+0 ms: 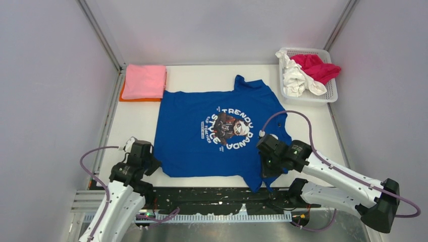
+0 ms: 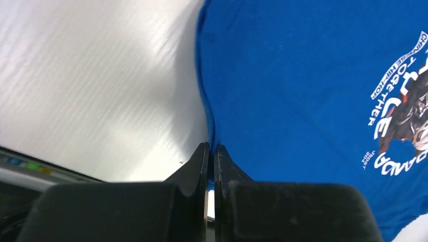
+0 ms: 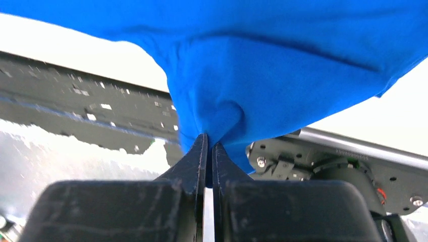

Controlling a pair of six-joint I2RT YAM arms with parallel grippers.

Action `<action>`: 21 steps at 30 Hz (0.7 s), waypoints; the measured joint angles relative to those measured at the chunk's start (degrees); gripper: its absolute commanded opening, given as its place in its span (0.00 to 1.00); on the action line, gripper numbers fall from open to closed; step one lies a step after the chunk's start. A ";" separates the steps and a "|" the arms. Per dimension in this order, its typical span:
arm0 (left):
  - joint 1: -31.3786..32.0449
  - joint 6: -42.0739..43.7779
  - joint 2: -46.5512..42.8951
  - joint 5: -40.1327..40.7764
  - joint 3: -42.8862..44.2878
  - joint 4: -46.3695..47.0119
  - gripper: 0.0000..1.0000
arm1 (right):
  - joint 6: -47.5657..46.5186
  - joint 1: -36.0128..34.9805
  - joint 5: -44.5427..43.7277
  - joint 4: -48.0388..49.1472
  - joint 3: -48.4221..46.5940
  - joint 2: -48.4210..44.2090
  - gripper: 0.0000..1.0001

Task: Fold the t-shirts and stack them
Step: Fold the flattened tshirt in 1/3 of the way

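A royal-blue t-shirt [image 1: 202, 136] with a round dark graphic and white lettering lies spread flat in the middle of the white table. My left gripper [image 1: 151, 160] is at its near left edge, shut on the hem [image 2: 212, 146]. My right gripper [image 1: 266, 164] is at the near right corner, shut on a bunched fold of the blue fabric [image 3: 208, 138], which is pulled up off the table. A folded pink t-shirt [image 1: 144, 80] rests on a folded orange one [image 1: 122, 96] at the back left. White [image 1: 295, 78] and crimson [image 1: 318, 68] t-shirts lie crumpled in the basket.
The white mesh basket [image 1: 330, 93] stands at the back right corner. Grey walls close in the left, right and back sides. A dark metal strip [image 1: 212, 196] runs along the table's near edge between the arm bases.
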State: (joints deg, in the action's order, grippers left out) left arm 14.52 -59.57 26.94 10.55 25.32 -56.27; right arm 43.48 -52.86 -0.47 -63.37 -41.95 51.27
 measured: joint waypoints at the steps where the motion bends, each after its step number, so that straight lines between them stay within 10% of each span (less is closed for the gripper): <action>1: 0.00 0.24 1.14 -0.72 0.00 1.46 0.00 | -0.37 1.27 -0.79 0.76 -0.59 0.11 0.05; 21: -4.37 4.87 26.49 0.72 13.07 13.03 0.00 | -19.74 26.03 -1.90 10.43 -12.20 12.72 0.05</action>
State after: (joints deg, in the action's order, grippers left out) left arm 10.15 -54.70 53.43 11.27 38.39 -43.24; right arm 23.75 -26.83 -2.37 -52.95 -54.15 63.99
